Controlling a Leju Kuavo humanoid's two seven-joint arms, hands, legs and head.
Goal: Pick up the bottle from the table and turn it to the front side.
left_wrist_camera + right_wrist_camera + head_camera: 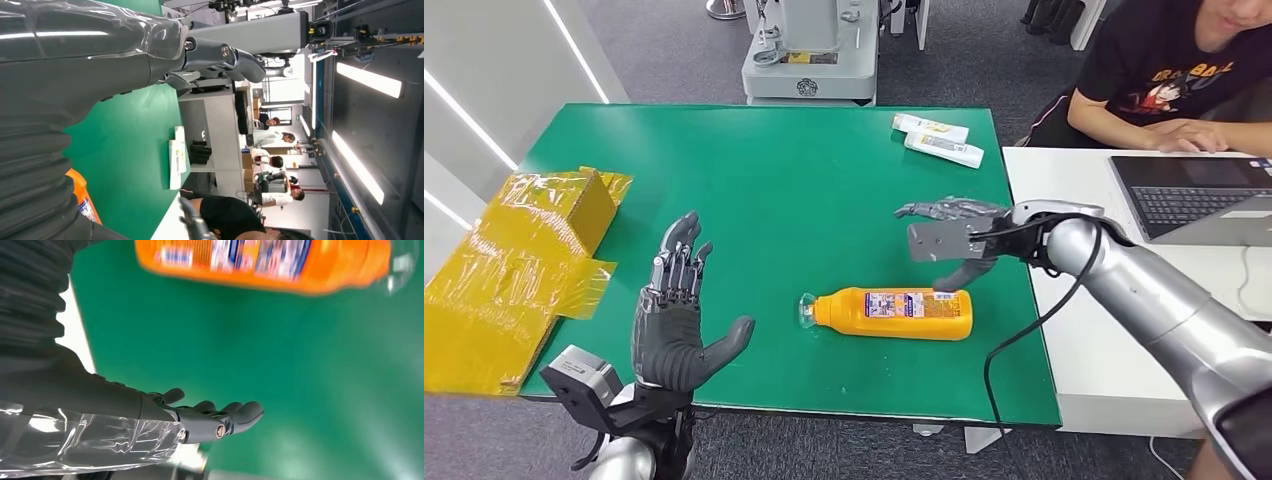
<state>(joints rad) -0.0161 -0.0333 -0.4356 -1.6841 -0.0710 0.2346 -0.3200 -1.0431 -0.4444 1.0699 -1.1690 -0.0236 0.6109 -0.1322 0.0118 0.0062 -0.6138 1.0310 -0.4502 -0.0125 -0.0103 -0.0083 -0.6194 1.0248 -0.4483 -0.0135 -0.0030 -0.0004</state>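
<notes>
An orange bottle (894, 313) with a clear cap and a printed label lies on its side on the green table (774, 180), cap pointing to my left. My right hand (954, 240) hovers just behind and above the bottle's base end, fingers spread, thumb reaching down toward it, holding nothing. In the right wrist view the bottle (260, 262) lies apart from the stretched fingers (220, 417). My left hand (679, 320) stands upright and open near the table's front left, well to the left of the bottle. The left wrist view catches a corner of the bottle (82, 197).
Crumpled yellow packaging (514, 270) covers the table's left edge. Two white tubes (939, 140) lie at the far right corner. A person (1174, 75) sits at a white desk (1064, 330) on the right with a laptop (1194, 195). A grey machine (809, 50) stands beyond the table.
</notes>
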